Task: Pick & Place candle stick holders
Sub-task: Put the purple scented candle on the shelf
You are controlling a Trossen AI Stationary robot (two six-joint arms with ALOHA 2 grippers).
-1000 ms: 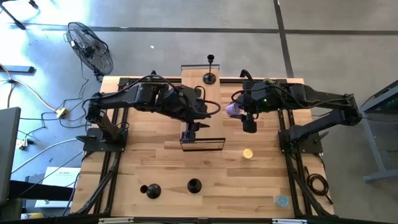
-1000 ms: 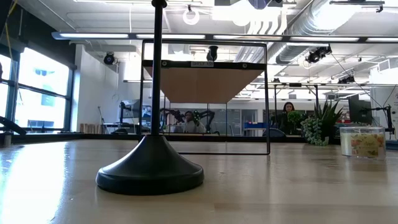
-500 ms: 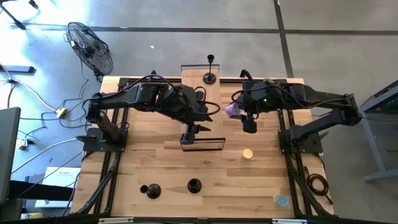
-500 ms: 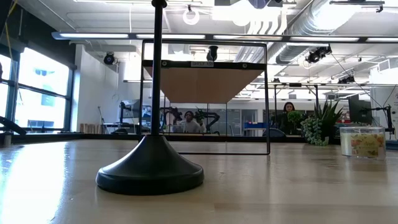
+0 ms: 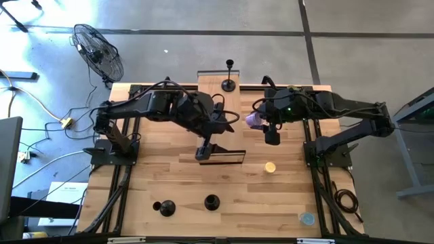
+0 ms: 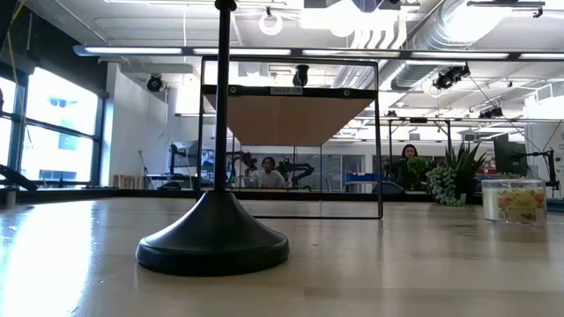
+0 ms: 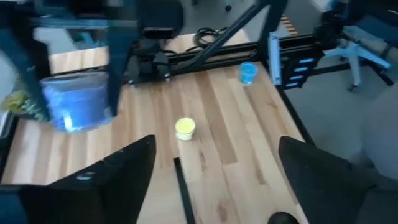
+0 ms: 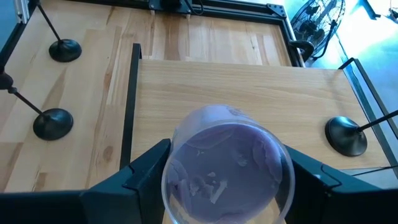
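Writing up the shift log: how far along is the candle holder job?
One candle stick holder stands on the raised wooden platform, seemingly placed. Nothing of the job is in hand: the left gripper hangs open and empty mid-table; the right gripper grips a purple cup. Two more holders wait at the table's near edge.

grey concrete floor (image 5: 203, 47) — a fan (image 5: 99, 51) standing on it.
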